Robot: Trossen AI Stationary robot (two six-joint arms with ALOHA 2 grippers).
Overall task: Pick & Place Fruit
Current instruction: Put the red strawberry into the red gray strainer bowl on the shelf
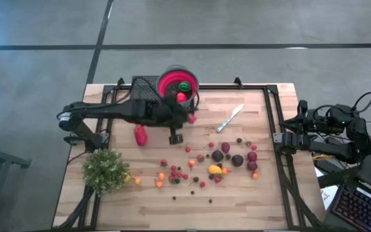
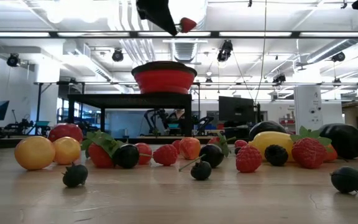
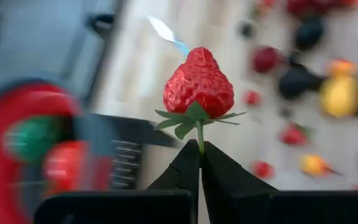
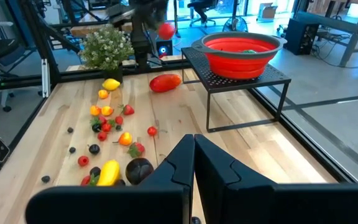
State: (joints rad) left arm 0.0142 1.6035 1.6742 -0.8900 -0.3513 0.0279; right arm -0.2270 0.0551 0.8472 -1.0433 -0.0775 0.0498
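While the right gripper point(image 4: 193, 146) waits clenched and empty at the right edge of the wooden table point(image 1: 250, 200), the left gripper point(image 3: 200, 149) pinches the thin green stem of a red toy strawberry point(image 3: 198, 83), its fingers pressed tight together on it. In the low view this strawberry point(image 2: 188, 24) hangs high in the air, above and a little to the side of the red bowl point(image 2: 164, 78). From above, the held berry point(image 1: 192, 118) shows just beside the black stand point(image 1: 145, 87) that carries the bowl.

The red bowl point(image 1: 170, 82) sits on the raised perforated stand at the table's far edge. Inside it lie a green fruit point(image 1: 184, 86) and a red fruit point(image 1: 181, 97), close together; the left wrist view shows both as blurred shapes within the red rim.

The rest of the fruit lies scattered on the table's near half: a yellow lemon-like piece point(image 1: 215, 170), several dark maroon plums point(image 1: 218, 156), small red berries point(image 1: 175, 175), orange pieces point(image 1: 160, 175) and tiny dark berries. One larger red piece point(image 1: 140, 135) lies apart, near the left arm. A silver knife point(image 1: 230, 118) lies between the bowl and the scattered fruit, and a bushy green plant point(image 1: 104, 169) stands at the table's left side.
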